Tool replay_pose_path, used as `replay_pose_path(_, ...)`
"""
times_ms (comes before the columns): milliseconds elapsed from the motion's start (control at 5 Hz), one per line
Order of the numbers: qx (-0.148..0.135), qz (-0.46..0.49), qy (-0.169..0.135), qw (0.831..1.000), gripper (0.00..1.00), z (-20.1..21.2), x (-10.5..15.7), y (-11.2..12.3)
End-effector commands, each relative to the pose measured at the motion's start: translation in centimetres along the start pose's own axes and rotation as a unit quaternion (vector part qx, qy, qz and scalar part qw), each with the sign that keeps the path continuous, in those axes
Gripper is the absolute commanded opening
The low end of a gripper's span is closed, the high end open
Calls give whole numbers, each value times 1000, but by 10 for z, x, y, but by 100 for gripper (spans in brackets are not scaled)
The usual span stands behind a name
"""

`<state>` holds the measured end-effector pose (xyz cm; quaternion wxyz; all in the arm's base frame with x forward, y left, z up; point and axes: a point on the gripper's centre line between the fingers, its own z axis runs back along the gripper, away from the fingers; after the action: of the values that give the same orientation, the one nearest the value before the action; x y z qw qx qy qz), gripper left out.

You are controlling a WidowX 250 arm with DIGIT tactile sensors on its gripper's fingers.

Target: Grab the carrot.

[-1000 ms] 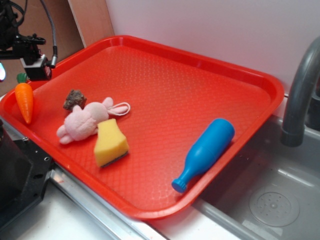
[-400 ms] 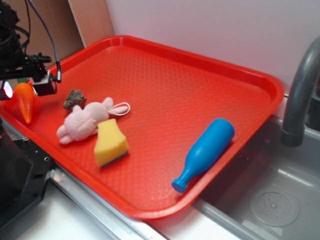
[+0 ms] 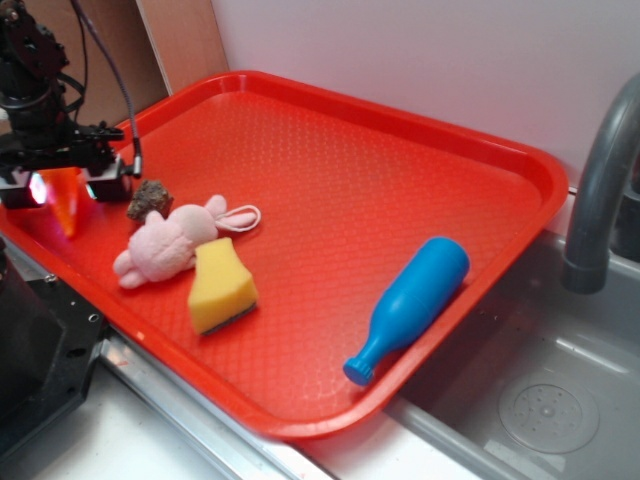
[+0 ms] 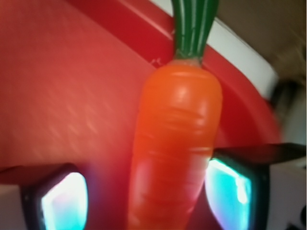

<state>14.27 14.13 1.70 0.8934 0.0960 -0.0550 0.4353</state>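
Carrot: smooth, hard, light, likely slippery; best pinched at the thick middle.
Pincer: spread wide around it.

A toy kitchen set for robot trials: a grey sink with a faucet on the right, a red tray of toys beside it, a plain white wall behind.

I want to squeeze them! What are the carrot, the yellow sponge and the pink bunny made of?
The carrot looks like smooth, shiny hard plastic: light glints off it. The yellow sponge looks like soft matte foam with a darker scrubby bottom layer. The pink bunny looks like fuzzy plush cloth, probably stuffed.
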Motion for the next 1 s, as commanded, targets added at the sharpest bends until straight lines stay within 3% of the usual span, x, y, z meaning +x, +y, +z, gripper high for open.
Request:
replay_pose_path(0,-27,-126,44,991,0,2,-12,-5)
replay_pose_path(200,-57,-238,67,967,0,21,-12,-13)
replay_pose_path(400,-58,-305,45,949,0,75,-14,-30)
replay_pose_path(800,-91,-376,3,922,0,175,-19,-76)
